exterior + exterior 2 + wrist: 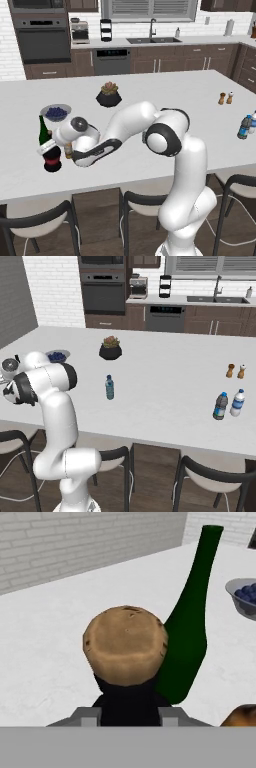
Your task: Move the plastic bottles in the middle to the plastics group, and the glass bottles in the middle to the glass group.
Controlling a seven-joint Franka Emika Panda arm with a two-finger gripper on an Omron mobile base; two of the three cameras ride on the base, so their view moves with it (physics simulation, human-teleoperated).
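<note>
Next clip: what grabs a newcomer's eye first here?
The white arm folded low to the counter's left end, its pincer down on a dark red-labelled bottle beside the tall green bottle. In the hand view, a big tan cork looms. One small water bottle stands alone mid-counter.

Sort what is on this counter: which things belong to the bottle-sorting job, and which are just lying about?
Job: dark red-labelled bottle, green wine bottle, amber bottle, lone water bottle, water-bottle pair.
Lying about: blueberry bowl, potted plant, two shakers.
</note>
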